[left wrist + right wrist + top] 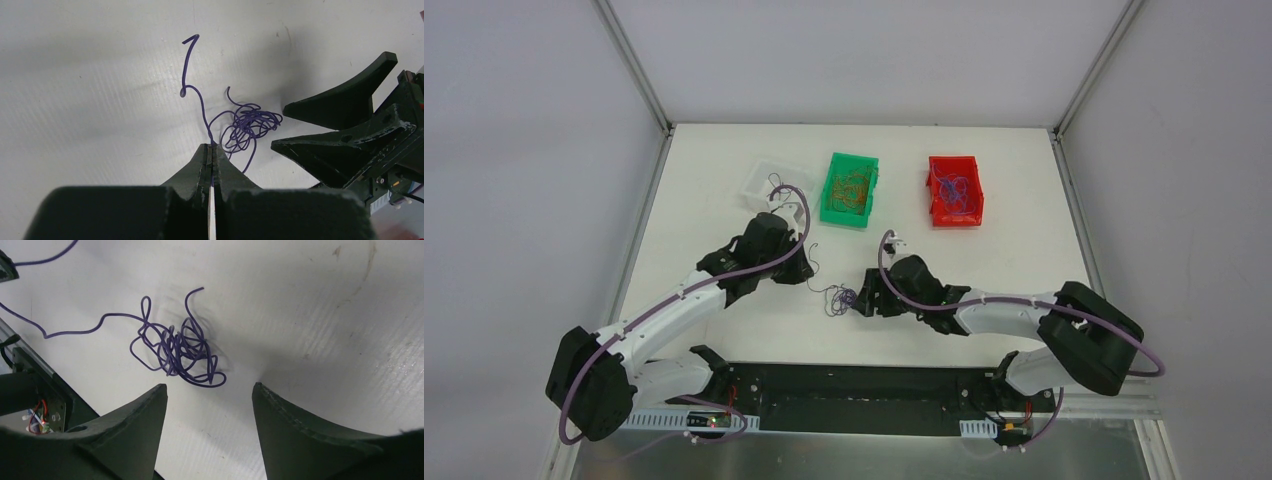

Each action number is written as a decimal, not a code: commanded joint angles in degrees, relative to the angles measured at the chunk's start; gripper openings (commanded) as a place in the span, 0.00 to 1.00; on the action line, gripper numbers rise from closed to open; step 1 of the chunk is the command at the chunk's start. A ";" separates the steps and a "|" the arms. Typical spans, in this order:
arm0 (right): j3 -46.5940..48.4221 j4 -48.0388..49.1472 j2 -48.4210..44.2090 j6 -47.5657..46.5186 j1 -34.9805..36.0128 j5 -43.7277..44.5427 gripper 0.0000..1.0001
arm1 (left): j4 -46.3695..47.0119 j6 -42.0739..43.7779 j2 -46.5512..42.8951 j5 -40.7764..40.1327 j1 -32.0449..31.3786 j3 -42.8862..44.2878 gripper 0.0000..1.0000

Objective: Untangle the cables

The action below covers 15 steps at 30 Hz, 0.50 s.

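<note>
Left gripper [212,146] tight on one purple cable [247,122], right gripper [209,387] wide and empty.

The cables [176,349] are sheathed in smooth plastic; the tabletop [325,315] is finished matt and lightly scuffed; the right tool [209,386] is moulded in matt plastic.

open: bare table [1004,260] between cable tangle [839,298] and green bin [845,219] | flanks: left pincer [212,147], right pincer [209,386] close beside it
</note>
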 commanded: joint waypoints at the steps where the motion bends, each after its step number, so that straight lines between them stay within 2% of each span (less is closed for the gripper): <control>1: -2.20 5.78 1.49 1.64 2.12 9.48 0.67 | 0.75 0.82 0.01 -0.46 -0.04 1.58 0.00; 5: -2.97 7.68 2.93 0.75 3.81 11.19 0.66 | 0.76 0.74 0.22 -0.57 -0.04 1.80 0.00; 9: -2.28 8.78 5.29 0.55 4.81 12.91 0.58 | 0.74 0.67 0.33 -0.46 -0.04 1.88 0.00; 11: -1.57 9.11 6.33 0.25 5.16 13.58 0.52 | 0.75 0.65 0.31 -0.56 -0.04 1.94 0.00; 15: -0.76 8.72 6.38 -0.61 5.75 14.27 0.26 | 0.75 0.94 0.21 -0.91 -0.04 2.06 0.00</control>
